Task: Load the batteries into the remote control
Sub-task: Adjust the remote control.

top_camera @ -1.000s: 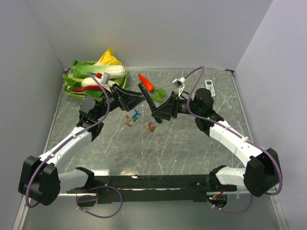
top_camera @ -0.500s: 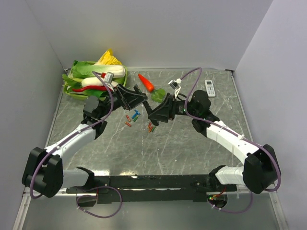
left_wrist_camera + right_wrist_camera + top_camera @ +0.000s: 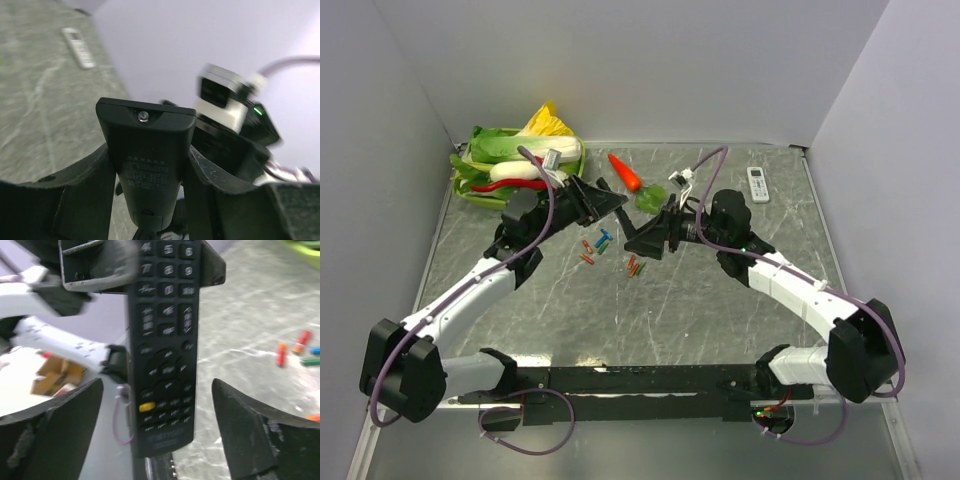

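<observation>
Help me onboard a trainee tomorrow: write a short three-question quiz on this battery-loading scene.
1. Which gripper grips the black remote?
2. True or false: the right gripper stands open, its fingers clear of the remote.
3. Where do the batteries lie? A in the remote; B on the table; C in the right gripper.
Key: 1 the left gripper; 2 true; 3 B.

Plain pale grey walls (image 3: 620,60) on three sides, grey marbled tabletop (image 3: 670,310), even light
</observation>
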Controlling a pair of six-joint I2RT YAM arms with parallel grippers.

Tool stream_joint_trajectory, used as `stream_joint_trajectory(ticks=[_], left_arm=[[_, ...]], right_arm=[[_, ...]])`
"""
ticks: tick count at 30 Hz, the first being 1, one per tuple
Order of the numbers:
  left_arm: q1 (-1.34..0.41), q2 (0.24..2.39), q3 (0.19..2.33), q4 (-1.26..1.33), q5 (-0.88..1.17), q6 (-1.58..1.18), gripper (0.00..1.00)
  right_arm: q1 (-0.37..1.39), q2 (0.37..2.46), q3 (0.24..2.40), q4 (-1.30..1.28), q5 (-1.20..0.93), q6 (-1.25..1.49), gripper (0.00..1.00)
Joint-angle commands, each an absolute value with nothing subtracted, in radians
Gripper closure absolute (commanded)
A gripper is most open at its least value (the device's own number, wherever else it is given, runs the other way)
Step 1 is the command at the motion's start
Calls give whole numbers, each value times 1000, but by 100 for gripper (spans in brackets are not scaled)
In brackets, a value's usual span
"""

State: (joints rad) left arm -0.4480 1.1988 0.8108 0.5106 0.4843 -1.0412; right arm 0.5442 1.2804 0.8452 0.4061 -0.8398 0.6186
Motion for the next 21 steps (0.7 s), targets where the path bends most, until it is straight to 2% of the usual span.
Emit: stream_joint_trajectory(ticks=[1, 7, 15, 17, 21], left_arm=[[-469, 1151, 907, 140, 194, -999, 99], [-471, 1129, 933, 66, 103, -1060, 99], [-471, 1118, 939, 61, 109, -1126, 99], [-471, 1112, 939, 61, 112, -1129, 99], [-471, 1098, 934, 63, 104, -1134, 99]], right_arm=[[594, 1169, 891, 226, -579, 376, 0], [693, 1126, 862, 183, -347, 227, 1], [758, 1193, 856, 206, -267, 149, 6], [762, 1207, 857, 215, -268, 138, 9], [772, 1230, 871, 216, -302, 130, 25]])
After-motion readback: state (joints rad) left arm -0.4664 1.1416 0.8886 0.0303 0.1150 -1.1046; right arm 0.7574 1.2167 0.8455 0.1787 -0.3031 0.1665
